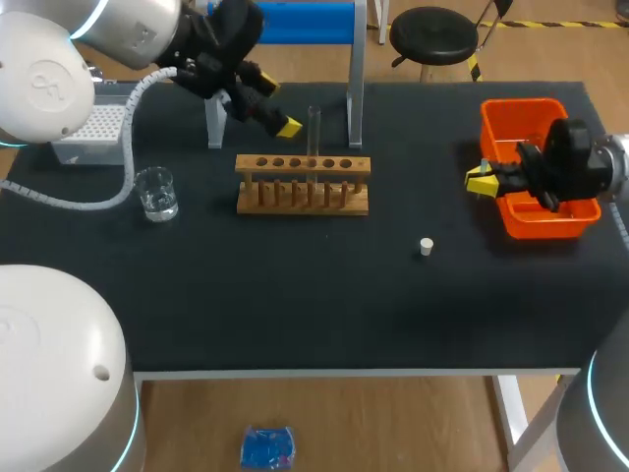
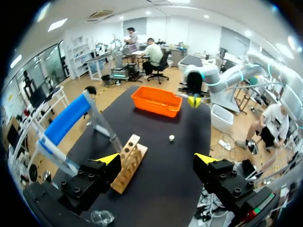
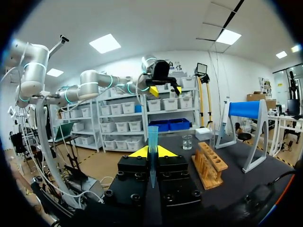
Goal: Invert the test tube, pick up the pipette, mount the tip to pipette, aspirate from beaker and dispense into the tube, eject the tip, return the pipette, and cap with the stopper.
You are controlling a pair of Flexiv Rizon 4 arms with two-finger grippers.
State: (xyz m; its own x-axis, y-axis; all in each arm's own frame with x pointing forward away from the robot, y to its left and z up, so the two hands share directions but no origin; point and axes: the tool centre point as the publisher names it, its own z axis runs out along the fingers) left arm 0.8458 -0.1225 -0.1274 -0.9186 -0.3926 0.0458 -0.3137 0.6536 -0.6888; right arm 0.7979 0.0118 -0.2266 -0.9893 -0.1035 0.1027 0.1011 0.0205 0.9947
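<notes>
Left gripper (image 1: 277, 106) hangs near the wooden rack's (image 1: 303, 184) left end, fingers spread wide, holding nothing. Right gripper (image 3: 152, 151), well right of the rack, clamps a blue pipette tip (image 3: 153, 139).

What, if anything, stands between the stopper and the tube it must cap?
Nothing visible. Only bare table lies between the stopper and the rack, where the tube stands upright.

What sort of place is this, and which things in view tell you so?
Most likely a laboratory bench set up for robot work. A wooden rack holding a glass tube, a glass beaker, and a blue pipette tip clamped in the right gripper point to it.
</notes>
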